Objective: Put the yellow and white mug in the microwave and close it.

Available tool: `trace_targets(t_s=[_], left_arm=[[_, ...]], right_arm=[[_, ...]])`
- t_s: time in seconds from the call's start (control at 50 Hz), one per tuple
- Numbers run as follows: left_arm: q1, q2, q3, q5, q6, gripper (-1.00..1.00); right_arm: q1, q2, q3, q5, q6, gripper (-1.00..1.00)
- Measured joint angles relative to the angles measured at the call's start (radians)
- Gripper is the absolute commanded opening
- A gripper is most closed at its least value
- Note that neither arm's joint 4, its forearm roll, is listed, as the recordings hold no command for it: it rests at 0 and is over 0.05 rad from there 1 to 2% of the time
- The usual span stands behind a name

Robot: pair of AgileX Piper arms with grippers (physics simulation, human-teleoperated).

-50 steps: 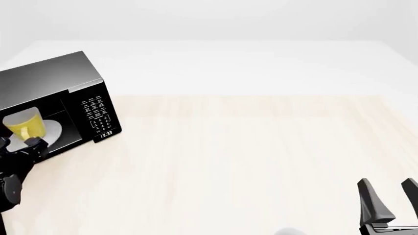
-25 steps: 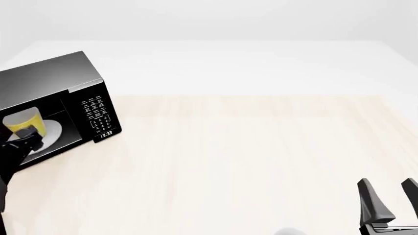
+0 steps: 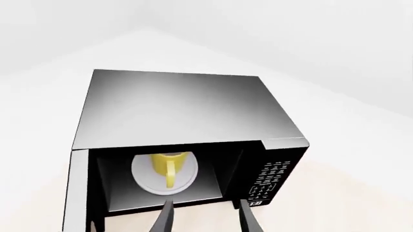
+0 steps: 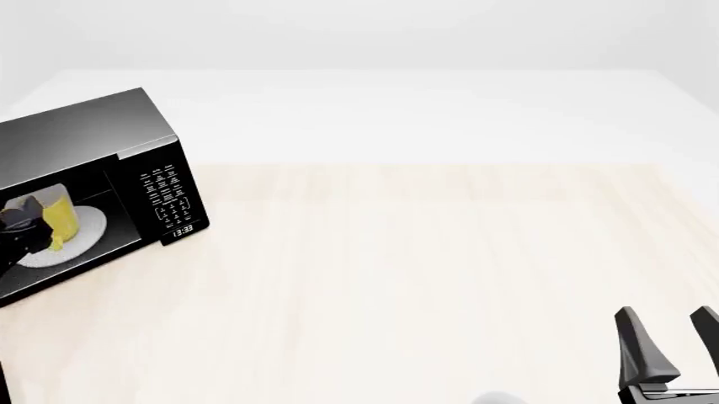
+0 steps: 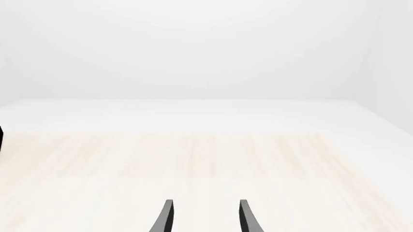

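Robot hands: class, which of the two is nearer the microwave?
The left hand, its fingers at the open microwave near the mug; the right hand is far across the table.

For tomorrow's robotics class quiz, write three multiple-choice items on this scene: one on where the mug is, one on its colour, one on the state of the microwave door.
1. Where is the yellow and white mug?
A. On the table beside the microwave
B. On the turntable plate inside the microwave
C. In the right gripper

2. What colour is the mug's handle?
A. Yellow
B. Black
C. Red

3. The microwave door is:
A. Shut
B. Open
C. Missing

Answers: 1 B, the mug stands on the white plate in the cavity. 2 A, the loop facing the left wrist camera is yellow. 3 B, the cavity is exposed with the door swung aside.
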State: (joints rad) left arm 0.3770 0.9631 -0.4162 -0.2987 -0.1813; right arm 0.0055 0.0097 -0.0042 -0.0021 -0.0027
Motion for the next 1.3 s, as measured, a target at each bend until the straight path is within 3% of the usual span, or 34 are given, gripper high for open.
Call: trace_targets(t_s=[0.36,0.72,1.02,1.3], left_arm=[[0.002,-0.175,-0.079,0.213,0.054,1.00],[0.033,-0.295,-0.173,0.413,0.048,1.00],[0.114,-0.358,-0.231,0.543,0.038,1.00],[0.229,-0.366,-0.257,0.594,0.041,1.00]], right_arm=[[0.000,0.000,0.000,0.000,0.000,1.00],[0.000,0.000,0.000,0.000,0.000,1.00],[0.000,0.000,0.000,0.000,0.000,1.00],[0.000,0.000,0.000,0.000,0.000,1.00]])
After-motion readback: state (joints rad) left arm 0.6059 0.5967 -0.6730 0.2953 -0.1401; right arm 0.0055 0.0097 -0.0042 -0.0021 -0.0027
